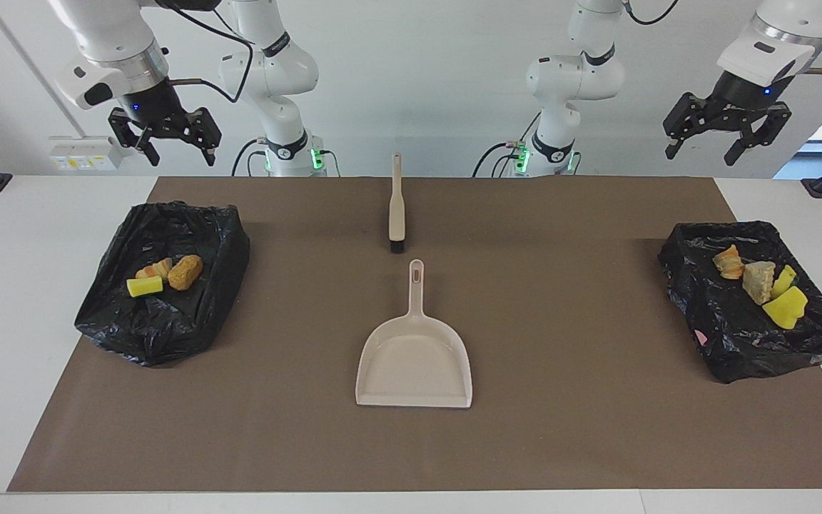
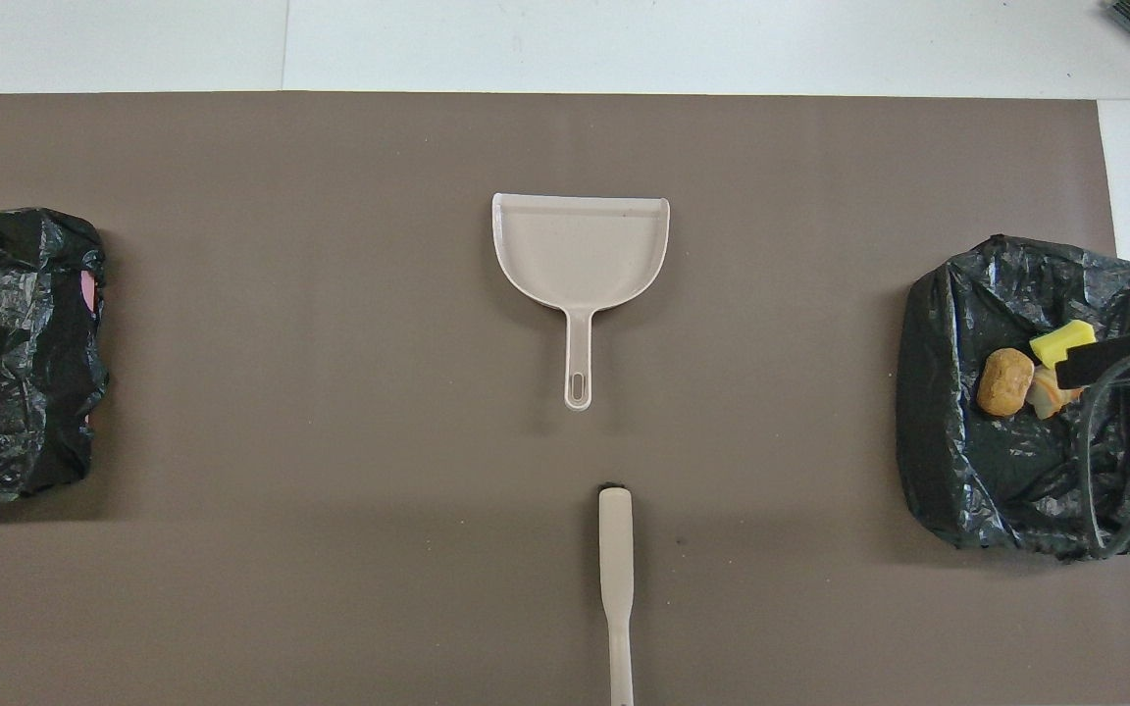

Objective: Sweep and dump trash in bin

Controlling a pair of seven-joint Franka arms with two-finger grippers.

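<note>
While both arms hang raised, we see the left tool [image 1: 726, 135] and right tool [image 1: 166, 137] with fingers apart, empty. Trash [image 1: 165, 275] lies in two black-bagged bins [image 1: 161, 321] at 3 and 9 o'clock of the dustpan [image 1: 414, 364]; brush [image 1: 397, 207] at 12.

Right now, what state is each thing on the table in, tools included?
Dustpan: flat on the mat, empty, handle toward the robots.
Brush: lying flat, not held.
Bin at the right arm's end: holds three scraps.
Bin at the left arm's end: holds four scraps.
Left tool: open, empty, raised.
Right tool: open, empty, raised.
</note>
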